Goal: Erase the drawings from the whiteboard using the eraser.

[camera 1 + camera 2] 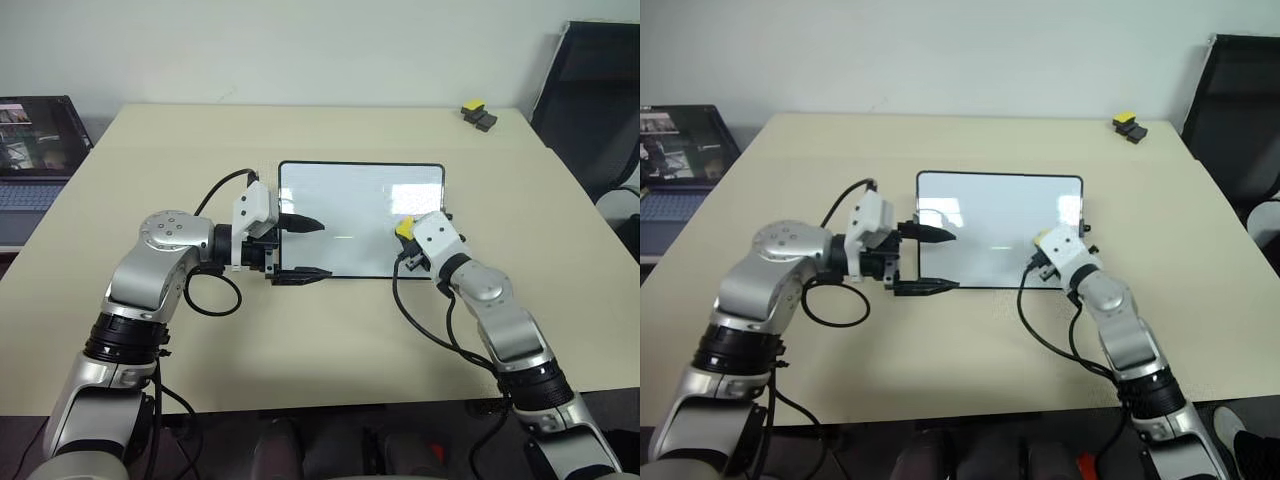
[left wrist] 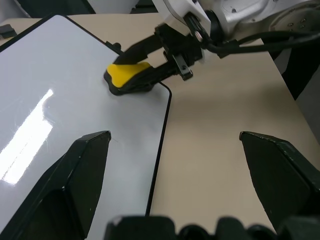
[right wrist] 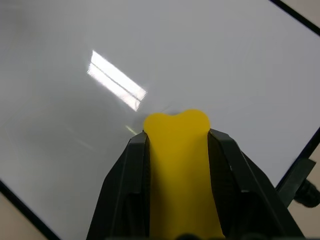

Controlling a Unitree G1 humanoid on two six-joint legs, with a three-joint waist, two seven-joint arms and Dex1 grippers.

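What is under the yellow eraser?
The eraser, held by the right gripper, rests on the whiteboard near its corner; the board surface beneath it is covered.

The whiteboard [image 1: 350,200] lies flat near the middle of the table [image 1: 300,340]. The right end effector [image 1: 406,238] clamps the yellow eraser [image 1: 404,228] over the board's right part. The left end effector [image 1: 300,250] straddles the board's left edge, fingers spread. A black-and-yellow gadget [image 1: 478,114] sits near the table's far right corner.

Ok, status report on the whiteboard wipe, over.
Right end effector shut on eraser, eraser on whiteboard. Left end effector open at board's left edge. No marks visible. Nothing in the way.
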